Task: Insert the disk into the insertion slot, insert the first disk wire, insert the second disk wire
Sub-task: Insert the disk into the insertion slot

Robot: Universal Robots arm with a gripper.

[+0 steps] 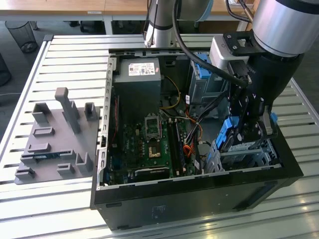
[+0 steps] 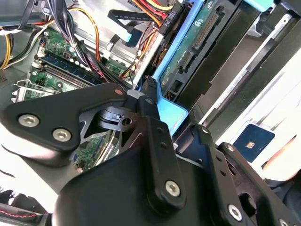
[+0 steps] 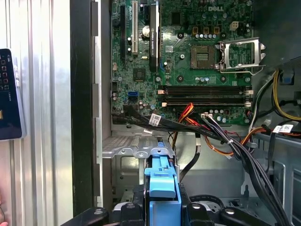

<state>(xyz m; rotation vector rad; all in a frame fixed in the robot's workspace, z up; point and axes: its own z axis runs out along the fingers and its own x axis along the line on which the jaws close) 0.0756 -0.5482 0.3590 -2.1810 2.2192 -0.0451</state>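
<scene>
Gripper (image 1: 240,134) clamped on the disk (image 1: 228,130), edge-on just over the insertion slot (image 1: 249,158). Step 1 in hand, wires not in; you need disk squared w/ slot walls.

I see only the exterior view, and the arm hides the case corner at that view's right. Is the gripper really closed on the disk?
Observer: Yes. In the second wrist view the gripper is shut on the disk, with one of its fingers pressed against the blue frame.
Operator: Is anything lying close to the insertion slot?
Observer: In the first wrist view a black cable bundle runs between the insertion slot and the motherboard. I cannot tell whether it touches the slot.
</scene>
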